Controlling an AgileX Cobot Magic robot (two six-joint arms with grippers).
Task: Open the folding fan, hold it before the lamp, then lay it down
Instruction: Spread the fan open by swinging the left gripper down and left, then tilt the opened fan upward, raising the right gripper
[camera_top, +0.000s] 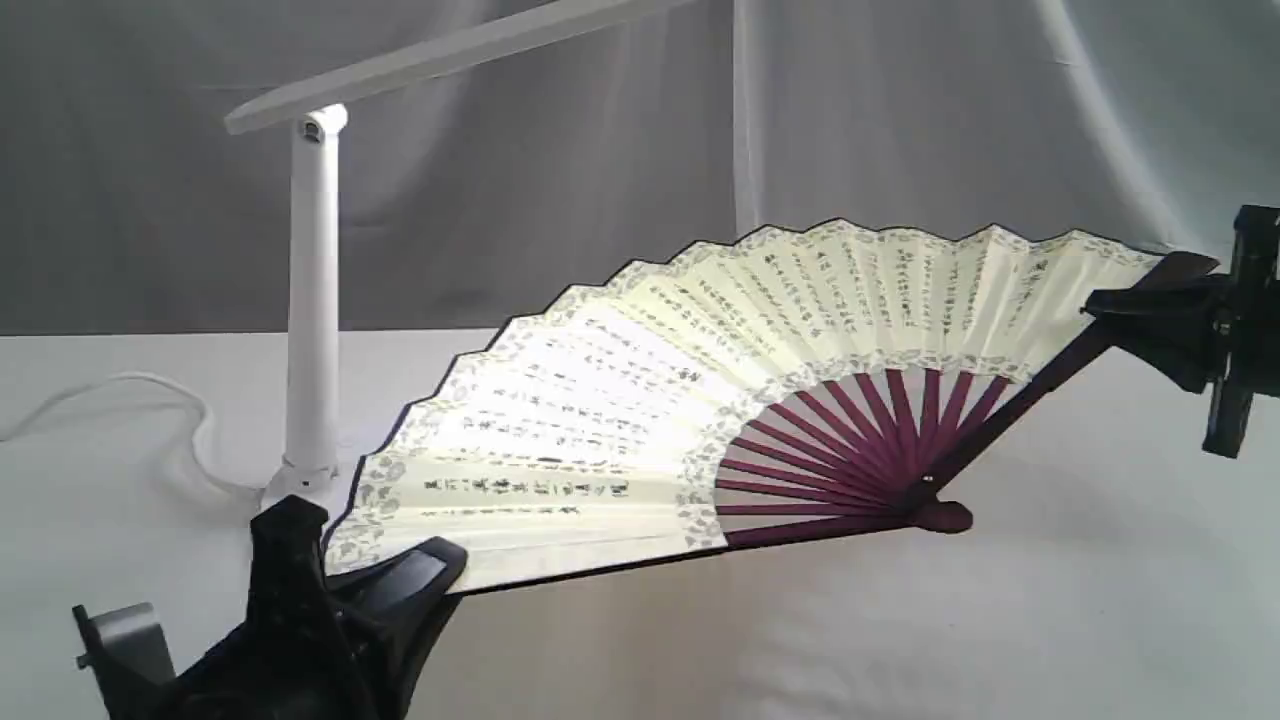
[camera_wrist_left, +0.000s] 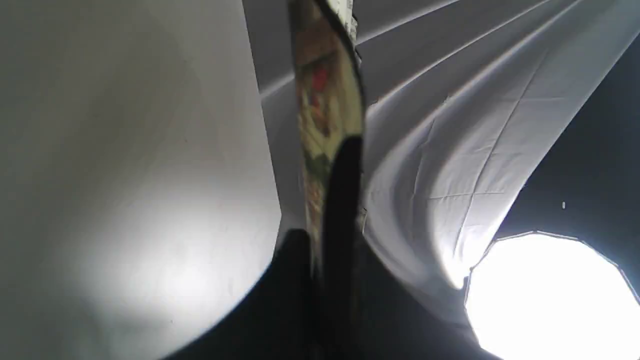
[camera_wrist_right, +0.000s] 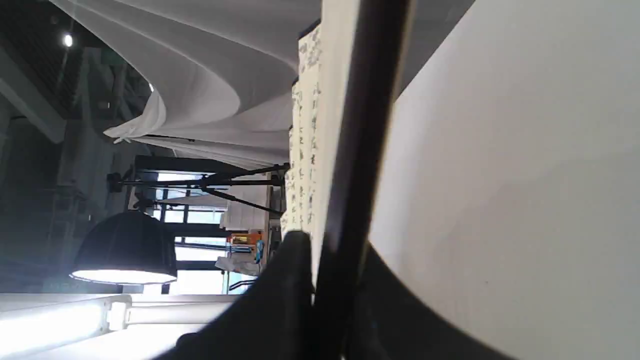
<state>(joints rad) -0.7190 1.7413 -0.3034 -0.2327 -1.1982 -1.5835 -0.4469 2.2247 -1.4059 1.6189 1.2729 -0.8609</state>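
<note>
The folding fan (camera_top: 700, 400) is spread wide, its cream calligraphy leaf facing the exterior camera, maroon ribs meeting at a pivot low on the right. It stands just right of and in front of the white lamp (camera_top: 312, 300), whose flat head bar slants overhead. My left gripper (camera_top: 390, 580) is shut on the fan's lower-left guard; close up, the guard edge (camera_wrist_left: 330, 125) rises from between the fingers. My right gripper (camera_top: 1130, 305) is shut on the upper-right guard, which shows as a dark strip (camera_wrist_right: 360, 150) beside the pleated leaf.
A white cloth covers the table (camera_top: 900, 620), with grey drapes hung behind. The lamp's white cord (camera_top: 150, 400) curls on the cloth at the far left. A lit studio light (camera_wrist_right: 122, 250) hangs beyond the scene in the right wrist view.
</note>
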